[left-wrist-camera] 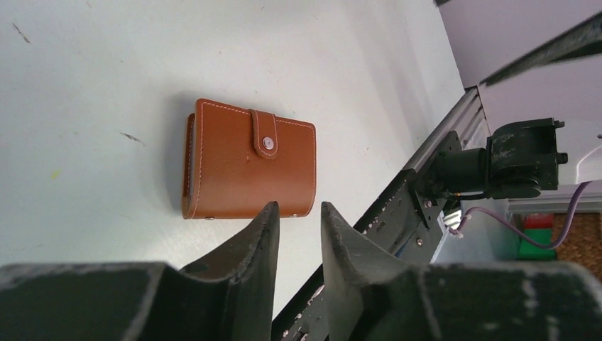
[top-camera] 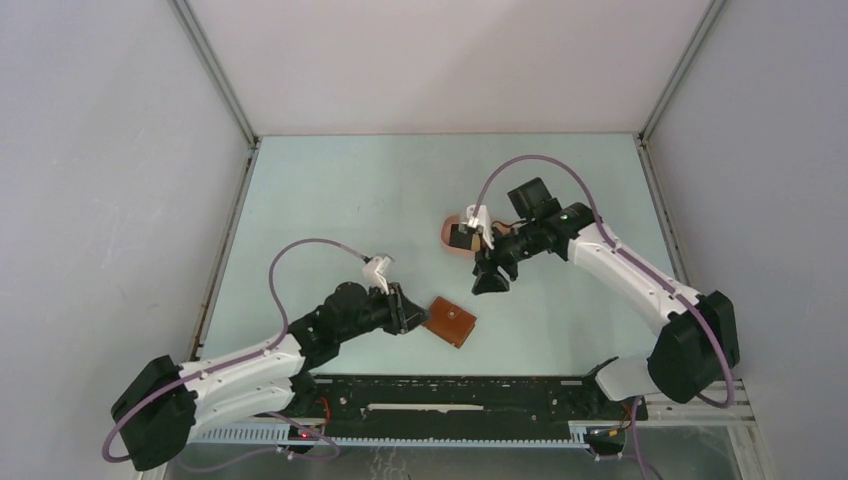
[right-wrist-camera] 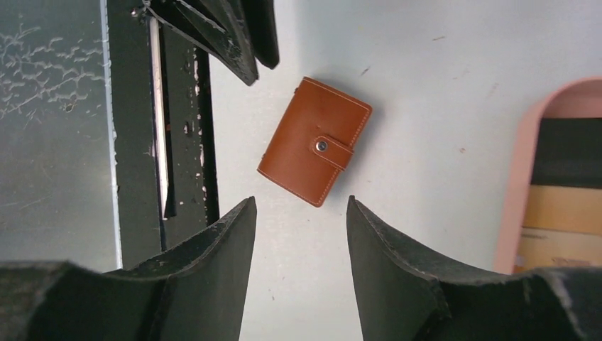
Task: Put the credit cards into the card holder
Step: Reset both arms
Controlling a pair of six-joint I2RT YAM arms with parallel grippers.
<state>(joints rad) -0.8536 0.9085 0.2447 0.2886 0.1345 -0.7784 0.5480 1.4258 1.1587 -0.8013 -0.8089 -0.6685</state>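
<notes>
Closed wallet and waiting cards, three views. You see the small reddish-brown leather card holder lying flat on the pale table near its near edge, about mid-width, its snap tab fastened. No card is in it, and none is in either gripper. The task is judged to be at its very start: the holder has yet to be opened, and every card has yet to be picked up and slid into a pocket. The left gripper sits just to the left of the holder, its jaws parted by only a narrow gap and holding nothing. The right gripper hangs farther back and to the right, its jaws moderately wide and likewise empty. The right wrist view alone shows you the credit cards: a black card and a tan-yellow card lie side by side in the pink oval tray at the right of that view. In the top view the right arm largely hides this tray. The left wrist view gives you the holder's stitching and snap stud most clearly, but shows no tray. Only the top view places both arms, holder and tray together.
</notes>
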